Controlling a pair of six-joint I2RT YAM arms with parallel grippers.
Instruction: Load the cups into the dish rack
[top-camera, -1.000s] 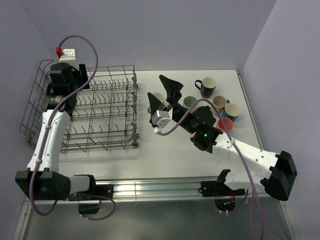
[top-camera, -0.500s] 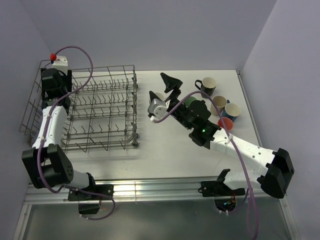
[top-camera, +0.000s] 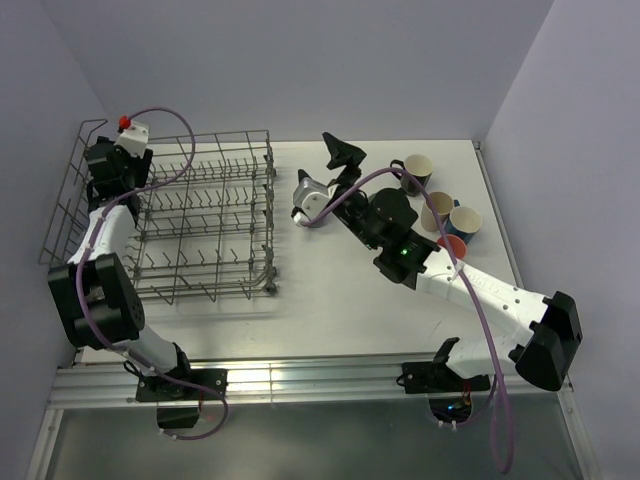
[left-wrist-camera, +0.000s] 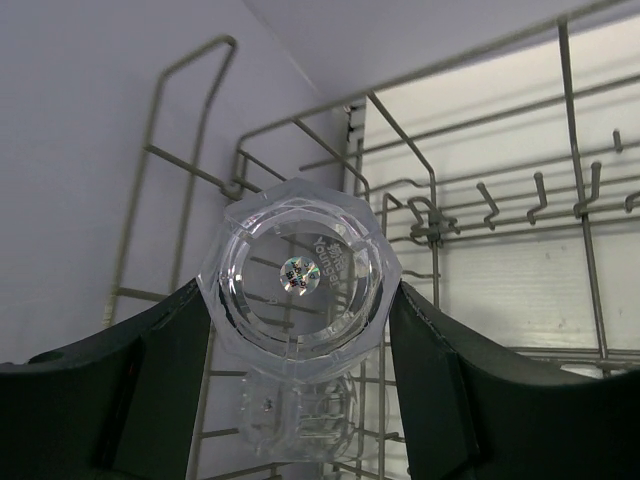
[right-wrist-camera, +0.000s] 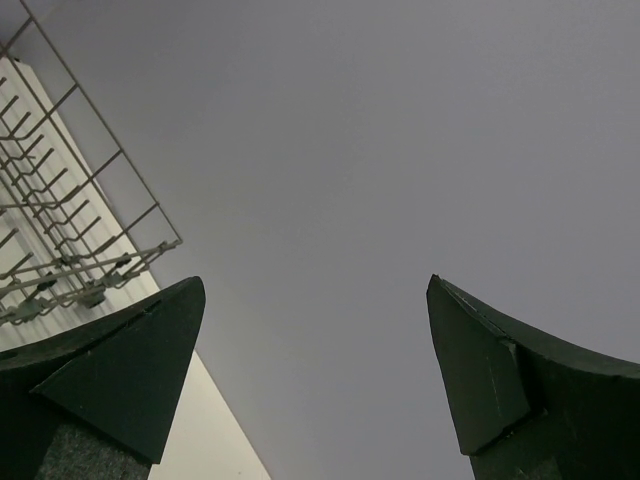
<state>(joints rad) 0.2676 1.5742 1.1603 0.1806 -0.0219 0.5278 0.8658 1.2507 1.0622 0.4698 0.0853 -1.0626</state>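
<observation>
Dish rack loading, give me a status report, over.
Left gripper shut on glass tumbler, at dish rack far left corner. Right gripper open, empty. No obstruction seen.

Robot lab test cell. Plain pale-violet walls (top-camera: 300, 60) box in a white surface (top-camera: 330, 300) on three sides. An aluminium rail (top-camera: 300, 378) runs along the near edge, with two white-and-black arms bolted to it: left arm (top-camera: 95, 248), right arm (top-camera: 480, 290). Purple cable (top-camera: 165, 109) loops exposed. The kitchen goods are a wire dish rack (top-camera: 210, 215) and a cluster of cups (top-camera: 440, 208), standing directly on the surface.
</observation>
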